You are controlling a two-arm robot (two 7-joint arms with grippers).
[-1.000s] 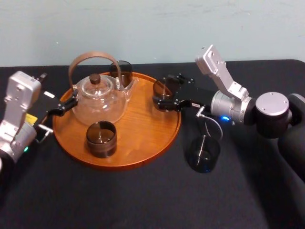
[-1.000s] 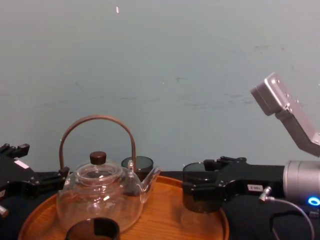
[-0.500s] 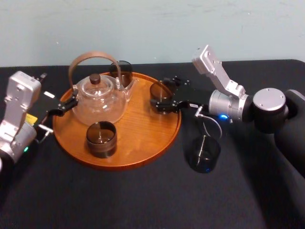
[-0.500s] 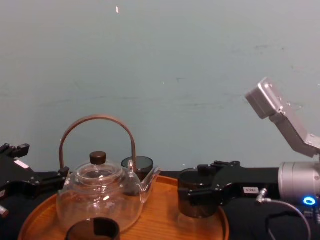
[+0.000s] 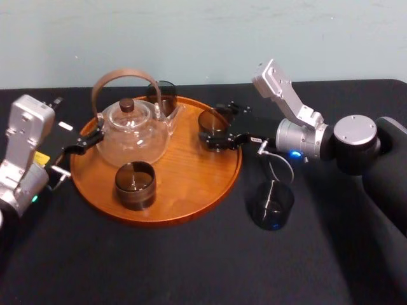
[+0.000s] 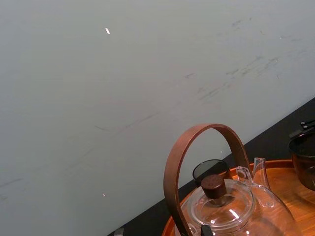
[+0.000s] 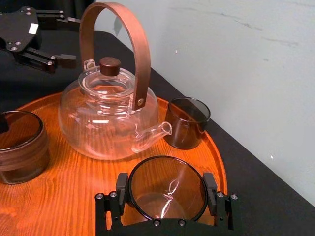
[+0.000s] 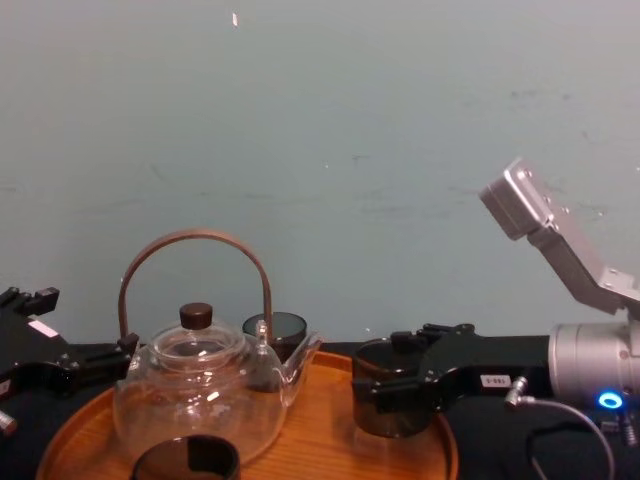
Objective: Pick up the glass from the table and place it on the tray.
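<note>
Small round smoky glass (image 7: 166, 189): clamped in right tool (image 5: 216, 130), low over right part of large round orange-brown wooden tray (image 5: 191, 184), black-clothed desk (image 5: 191, 267). Left tool (image 5: 86, 141): spread apart, at tray's left rim.

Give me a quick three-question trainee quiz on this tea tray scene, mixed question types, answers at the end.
1. True or false: the right gripper is shut on a glass inside the tray's rim.
2. How many glasses stand on the table, off the tray? A none, B one, C two.
3. Which object is nearest the left gripper, idle at the tray's left edge?
Key: 1 true; 2 B, the lone glass near the right arm; 3 the teapot.
</note>
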